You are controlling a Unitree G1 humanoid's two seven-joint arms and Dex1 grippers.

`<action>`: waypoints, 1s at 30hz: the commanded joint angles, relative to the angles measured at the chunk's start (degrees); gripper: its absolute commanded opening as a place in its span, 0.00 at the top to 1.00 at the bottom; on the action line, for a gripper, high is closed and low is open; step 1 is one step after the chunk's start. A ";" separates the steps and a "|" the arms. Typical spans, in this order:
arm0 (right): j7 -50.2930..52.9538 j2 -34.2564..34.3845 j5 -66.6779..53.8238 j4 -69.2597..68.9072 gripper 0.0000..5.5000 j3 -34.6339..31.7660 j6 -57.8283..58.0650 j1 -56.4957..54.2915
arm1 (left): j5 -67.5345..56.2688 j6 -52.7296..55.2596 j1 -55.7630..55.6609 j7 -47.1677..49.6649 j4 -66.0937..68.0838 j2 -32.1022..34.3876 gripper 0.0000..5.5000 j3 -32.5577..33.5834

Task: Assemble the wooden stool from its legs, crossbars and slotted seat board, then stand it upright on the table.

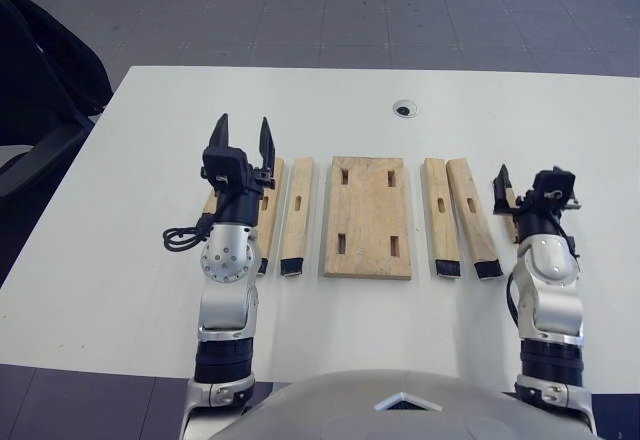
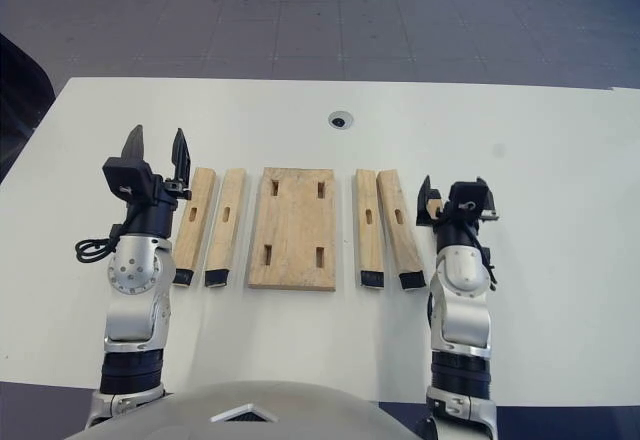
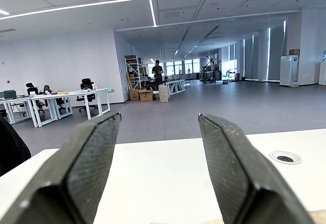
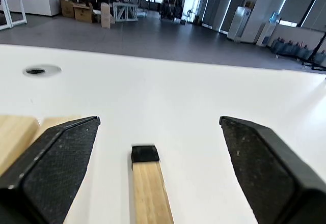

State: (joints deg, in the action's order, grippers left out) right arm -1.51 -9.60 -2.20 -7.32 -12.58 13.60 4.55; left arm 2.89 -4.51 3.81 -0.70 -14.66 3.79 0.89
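The slotted seat board [image 1: 367,217] lies flat at the table's middle. Two wooden legs with black tips [image 1: 297,215] [image 1: 268,222] lie to its left, and two more [image 1: 439,215] [image 1: 472,215] to its right. My left gripper [image 1: 243,132] hovers open over the outer left leg, nothing between its fingers [image 3: 91,168]. My right gripper [image 2: 450,188] is open at the far right, low over a short black-tipped crossbar [image 4: 147,183] that lies between its fingers [image 4: 56,163] without being held. A sliver of another wooden piece [image 1: 209,202] peeks out beside the left arm.
A round cable hole [image 1: 405,110] sits in the white table [image 1: 150,160] beyond the board. A dark chair [image 1: 40,90] stands off the table's left edge. Bare tabletop stretches behind the parts and to both sides.
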 commanded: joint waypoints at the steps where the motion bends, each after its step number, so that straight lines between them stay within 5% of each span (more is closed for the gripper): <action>1: -3.20 -1.30 -3.64 -1.30 0.21 -1.60 7.14 3.47 | 0.45 1.53 1.44 0.89 -0.31 -0.39 0.49 0.29; 6: -4.71 -2.03 -4.70 -0.95 0.21 -1.25 12.16 4.16 | 0.44 2.14 1.57 0.91 -0.29 -0.46 0.49 0.29; 23: -4.54 -0.73 -5.91 -2.39 0.76 0.09 13.53 4.09 | 0.24 3.04 1.10 0.60 0.03 -0.59 0.48 0.69; 30: -4.66 -3.07 -6.40 -5.09 0.77 -0.65 11.34 -4.70 | -6.06 10.02 -2.75 -2.71 -2.41 1.83 0.48 4.60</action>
State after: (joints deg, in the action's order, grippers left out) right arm -5.70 -10.84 -8.25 -10.08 -12.91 26.31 4.15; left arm 1.04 0.89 3.91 -1.53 -15.12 4.73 3.65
